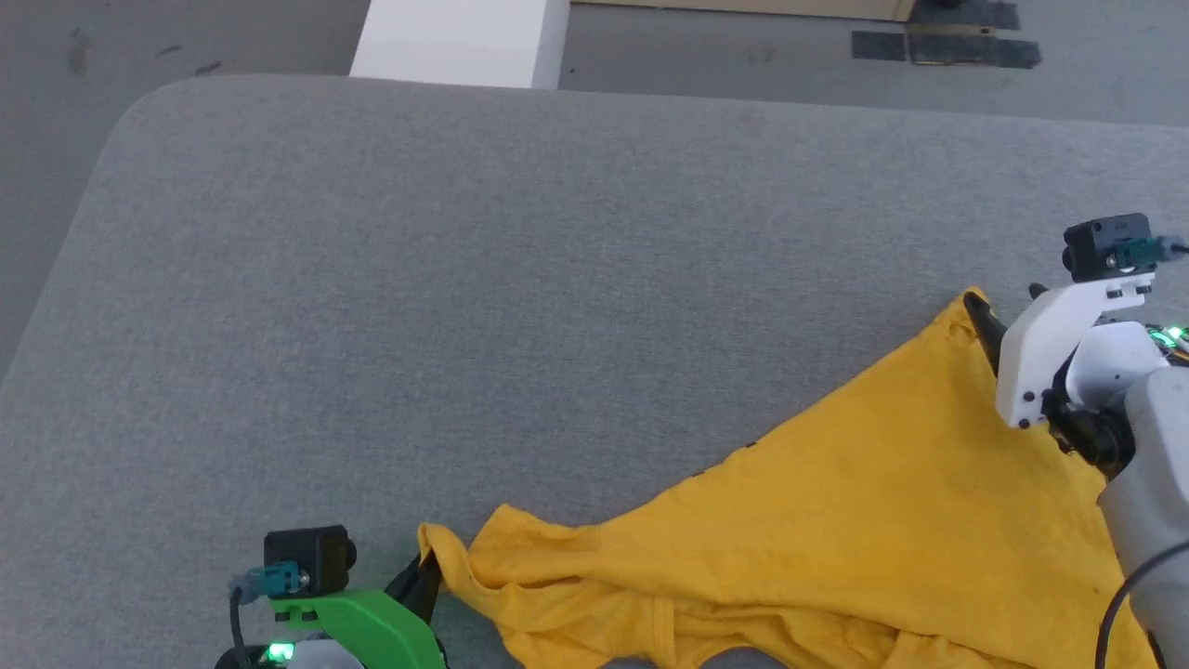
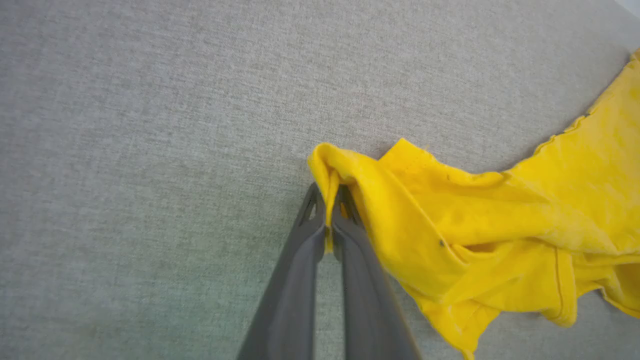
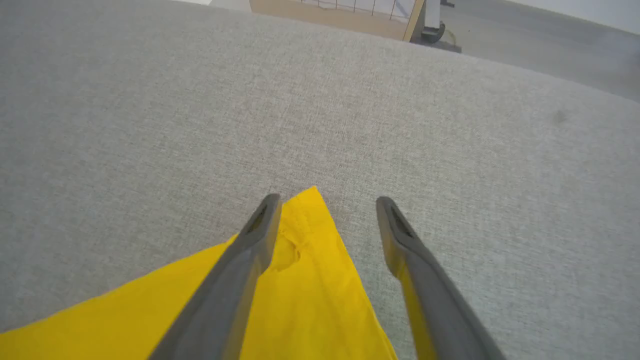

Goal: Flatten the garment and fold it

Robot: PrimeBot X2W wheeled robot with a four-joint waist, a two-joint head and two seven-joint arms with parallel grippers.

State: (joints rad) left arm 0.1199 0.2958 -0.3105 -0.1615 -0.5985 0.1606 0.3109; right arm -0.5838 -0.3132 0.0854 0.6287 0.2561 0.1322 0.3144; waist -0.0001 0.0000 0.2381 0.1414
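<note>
The garment (image 1: 836, 520) is a plain yellow T-shirt spread across the near right of the grey table (image 1: 520, 279), its print hidden. My left gripper (image 2: 329, 197) is shut on a bunched corner of the garment (image 2: 450, 220) at its left end; in the head view it sits at the lower left (image 1: 423, 567). My right gripper (image 3: 327, 205) stands open over the far pointed corner of the garment (image 3: 310, 280), one finger above the cloth, the other beside it over bare table. That corner lies flat. In the head view the right gripper (image 1: 980, 316) is at the corner's tip.
The grey fabric table stretches far and left of the shirt. A white block (image 1: 460, 42) stands beyond the table's far edge, with black tape patches (image 1: 947, 42) on the floor. A wooden frame (image 3: 345, 15) shows past the table.
</note>
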